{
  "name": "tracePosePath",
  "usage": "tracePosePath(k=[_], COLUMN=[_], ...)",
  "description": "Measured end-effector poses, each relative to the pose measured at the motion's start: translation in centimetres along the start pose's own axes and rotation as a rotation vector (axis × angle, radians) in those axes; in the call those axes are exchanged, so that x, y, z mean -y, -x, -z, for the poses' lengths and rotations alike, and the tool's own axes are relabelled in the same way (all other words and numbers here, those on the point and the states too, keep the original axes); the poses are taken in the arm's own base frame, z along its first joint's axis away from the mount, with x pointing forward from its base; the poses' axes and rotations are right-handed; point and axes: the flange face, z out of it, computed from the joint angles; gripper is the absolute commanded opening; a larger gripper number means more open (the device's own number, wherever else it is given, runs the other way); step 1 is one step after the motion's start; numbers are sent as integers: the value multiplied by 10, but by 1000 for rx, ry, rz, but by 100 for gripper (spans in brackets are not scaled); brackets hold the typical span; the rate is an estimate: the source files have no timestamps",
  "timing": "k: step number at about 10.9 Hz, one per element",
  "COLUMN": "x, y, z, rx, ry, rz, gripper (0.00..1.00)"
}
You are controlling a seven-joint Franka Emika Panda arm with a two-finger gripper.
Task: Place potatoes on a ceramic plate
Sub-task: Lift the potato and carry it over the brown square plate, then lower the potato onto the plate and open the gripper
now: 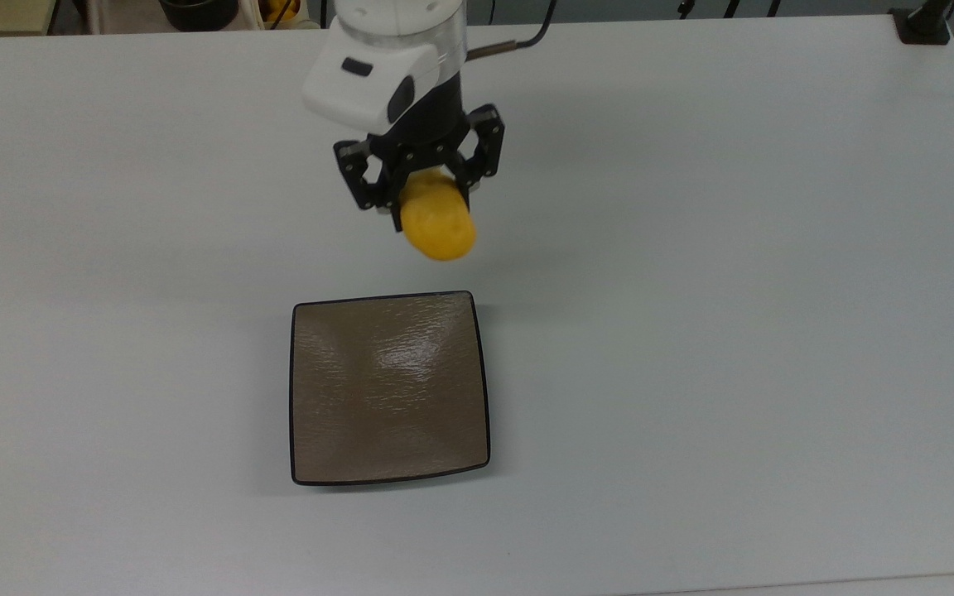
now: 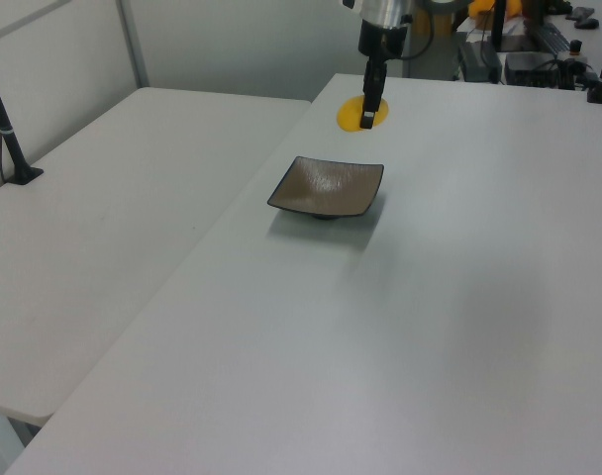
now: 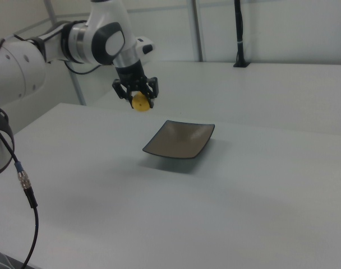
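Ceramic plate [image 1: 388,387]: glossy, rippled taupe glaze. Potato [image 1: 438,223]: smooth, matt yellow. Table [image 1: 734,331]: matt white. Claw [image 1: 427,199]: black plastic.

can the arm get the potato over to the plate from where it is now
Probably yes. The end effector holds the potato in the air, just beyond the plate's far edge in the top view. Nothing stands between them on the table, and the plate's surface is bare, so the way looks free.
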Motion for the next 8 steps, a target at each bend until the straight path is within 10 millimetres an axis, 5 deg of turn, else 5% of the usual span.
tracePosePath(k=[8], x=[-40], y=[-20], z=[-130], rx=[-167], ry=[57], rz=[-61], gripper=[41])
